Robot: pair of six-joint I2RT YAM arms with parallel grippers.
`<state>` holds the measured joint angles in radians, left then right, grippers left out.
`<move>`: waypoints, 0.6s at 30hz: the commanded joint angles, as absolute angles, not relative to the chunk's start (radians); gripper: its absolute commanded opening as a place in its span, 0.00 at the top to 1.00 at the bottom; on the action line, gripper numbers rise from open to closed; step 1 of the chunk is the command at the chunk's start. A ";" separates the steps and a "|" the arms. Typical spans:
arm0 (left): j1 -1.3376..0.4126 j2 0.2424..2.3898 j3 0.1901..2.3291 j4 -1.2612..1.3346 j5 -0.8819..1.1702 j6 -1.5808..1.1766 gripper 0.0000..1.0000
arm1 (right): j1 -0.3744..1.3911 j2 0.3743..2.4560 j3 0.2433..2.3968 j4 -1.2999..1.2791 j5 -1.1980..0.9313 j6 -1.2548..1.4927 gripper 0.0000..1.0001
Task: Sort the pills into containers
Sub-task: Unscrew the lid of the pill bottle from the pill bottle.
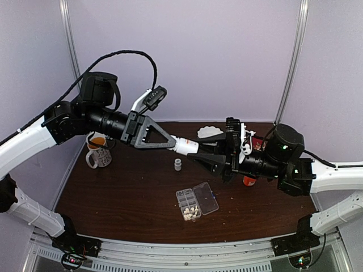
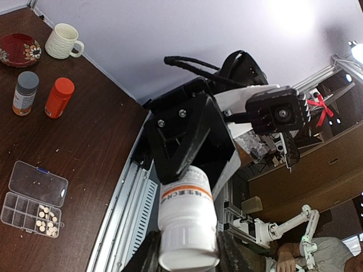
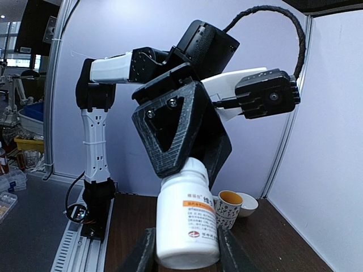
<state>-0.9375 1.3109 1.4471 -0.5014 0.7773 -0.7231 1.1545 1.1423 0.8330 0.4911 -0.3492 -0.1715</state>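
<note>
A white pill bottle [image 1: 187,147] with an orange label band hangs in the air between both arms, above the table. My left gripper [image 2: 187,249] is shut on its ribbed cap end. My right gripper [image 3: 186,252] is shut on its base end [image 3: 187,226]. In the top view the left gripper [image 1: 174,143] and right gripper [image 1: 199,156] meet tip to tip. The clear organiser box [image 1: 185,199] lies below with its lid [image 1: 206,197] open. Cream pills [image 1: 190,213] fill its near cells, and they also show in the left wrist view as pills [image 2: 46,220].
A tiny white bottle [image 1: 177,164] stands on the table under the grippers. An orange bottle [image 2: 58,97] and a grey-capped bottle [image 2: 24,93] stand at the right. A patterned mug [image 1: 97,152] and a bowl [image 3: 247,204] sit at the far left, and a white scalloped dish [image 1: 210,131] at the back.
</note>
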 commanded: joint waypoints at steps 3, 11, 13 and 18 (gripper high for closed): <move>-0.936 1.302 1.462 -0.406 0.790 -0.697 0.67 | 1.161 1.149 0.819 0.446 -0.316 -0.135 0.86; -0.901 1.289 1.451 -0.404 0.816 -0.690 0.63 | 1.160 1.135 0.803 0.447 -0.282 -0.122 0.84; -0.875 1.277 1.426 -0.372 0.844 -0.721 0.64 | 1.160 1.131 0.797 0.449 -0.277 -0.120 0.84; -0.862 1.259 1.391 -0.315 0.866 -0.754 0.64 | 1.161 1.124 0.780 0.466 -0.267 -0.114 0.84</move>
<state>-0.8688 1.2873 1.4063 -0.4141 0.8188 -0.7303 1.1591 1.1423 0.7994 0.4599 -0.3027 -0.1287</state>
